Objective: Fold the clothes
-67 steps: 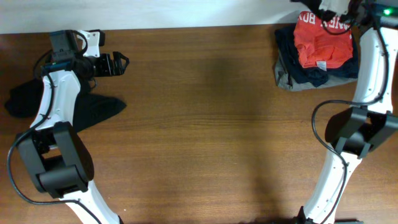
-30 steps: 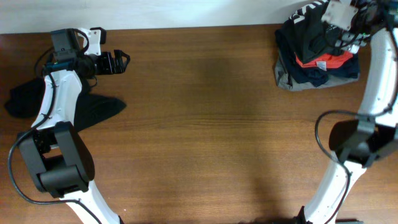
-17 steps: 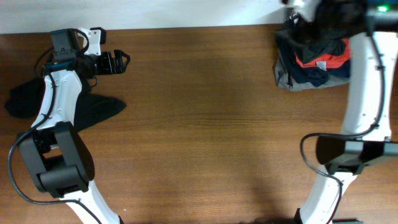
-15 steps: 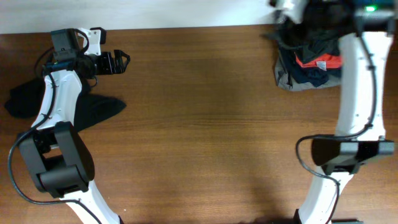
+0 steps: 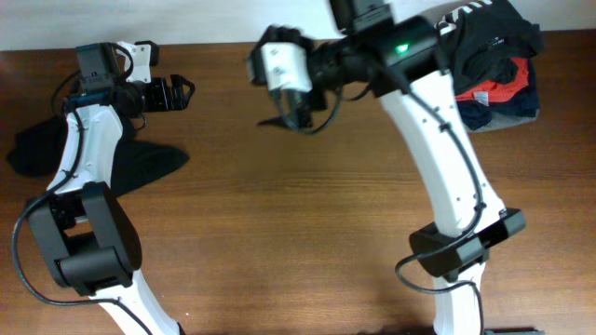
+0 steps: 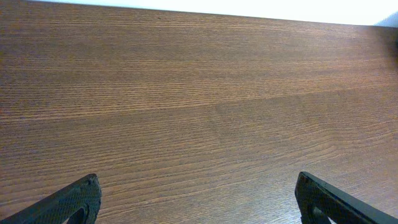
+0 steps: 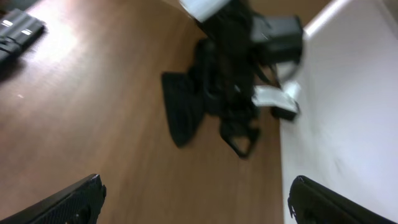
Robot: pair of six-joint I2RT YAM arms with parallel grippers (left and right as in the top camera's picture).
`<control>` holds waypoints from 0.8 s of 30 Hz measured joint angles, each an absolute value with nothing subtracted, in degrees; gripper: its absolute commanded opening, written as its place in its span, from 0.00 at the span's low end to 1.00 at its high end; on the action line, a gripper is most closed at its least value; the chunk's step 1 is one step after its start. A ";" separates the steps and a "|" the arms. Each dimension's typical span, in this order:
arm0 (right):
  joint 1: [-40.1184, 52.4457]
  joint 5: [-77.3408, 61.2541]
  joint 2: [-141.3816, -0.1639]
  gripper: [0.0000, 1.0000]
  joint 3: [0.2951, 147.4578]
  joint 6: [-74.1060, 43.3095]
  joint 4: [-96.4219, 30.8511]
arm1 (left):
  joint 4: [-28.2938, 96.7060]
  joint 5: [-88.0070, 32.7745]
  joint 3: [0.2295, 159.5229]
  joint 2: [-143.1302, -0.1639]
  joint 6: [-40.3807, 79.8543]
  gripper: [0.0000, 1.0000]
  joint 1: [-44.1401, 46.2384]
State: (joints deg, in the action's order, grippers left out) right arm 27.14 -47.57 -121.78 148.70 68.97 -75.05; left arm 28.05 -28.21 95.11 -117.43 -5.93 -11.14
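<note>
A black T-shirt with white lettering (image 5: 489, 37) lies crumpled on top of a pile of clothes (image 5: 498, 98) at the back right corner. Another dark cloth (image 5: 140, 166) lies at the far left, partly under my left arm; the right wrist view shows it blurred as a dark cloth (image 7: 179, 109). My left gripper (image 5: 175, 94) hovers open near the back left edge, with only bare wood between its fingertips (image 6: 78, 200). My right gripper (image 5: 291, 116) hangs open over the table's back middle, pointing left and holding nothing. Its fingertips (image 7: 78, 199) stand far apart.
The pile also holds a red-orange garment (image 5: 503, 86) and navy and grey cloth (image 5: 484, 112). The brown wooden table (image 5: 279, 223) meets a white wall along its back edge (image 5: 223, 19). My right arm (image 5: 438, 121) reaches across the table; my left arm (image 7: 239, 74) shows ahead.
My right arm has swung from the pile at the back right to the back middle of the table. The black lettered shirt now lies over the red garment. The left arm has not moved.
</note>
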 measured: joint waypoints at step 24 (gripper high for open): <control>31.79 -13.85 -111.90 0.99 146.30 18.79 -64.36 | 28.05 -28.18 95.11 -117.43 -5.76 0.99 -11.14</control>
